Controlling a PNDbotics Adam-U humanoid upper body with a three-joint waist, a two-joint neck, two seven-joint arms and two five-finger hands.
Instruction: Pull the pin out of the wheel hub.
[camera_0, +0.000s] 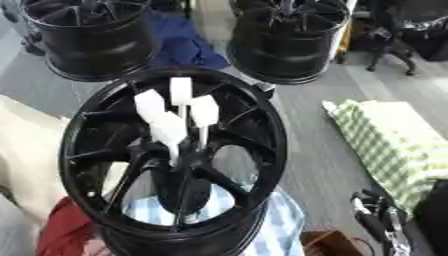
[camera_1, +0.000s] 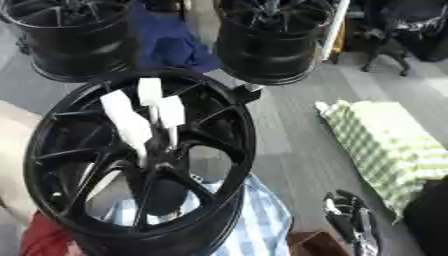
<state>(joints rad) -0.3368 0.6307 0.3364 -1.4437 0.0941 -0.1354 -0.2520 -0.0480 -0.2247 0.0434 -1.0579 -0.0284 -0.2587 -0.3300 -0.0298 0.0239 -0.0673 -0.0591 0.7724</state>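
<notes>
A black spoked wheel hub (camera_0: 273, 131) stands in the middle, tilted toward me. Several white pins with thick, cube-like heads (camera_0: 181, 92) stick up out of its centre (camera_0: 179, 162), bunched close together. My right hand (camera_0: 378, 220) shows at the lower right, well clear of the hub, its fingers relaxed and pointing up with nothing in them. No left hand shows in either view.
Two more black wheels (camera_0: 86, 35) (camera_0: 289, 40) stand behind, with a blue cloth (camera_0: 184, 45) between them. A green checked cloth (camera_0: 394, 145) lies at right. Under the hub is a blue checked cloth (camera_0: 284, 220), with a red cloth (camera_0: 57, 230) at lower left.
</notes>
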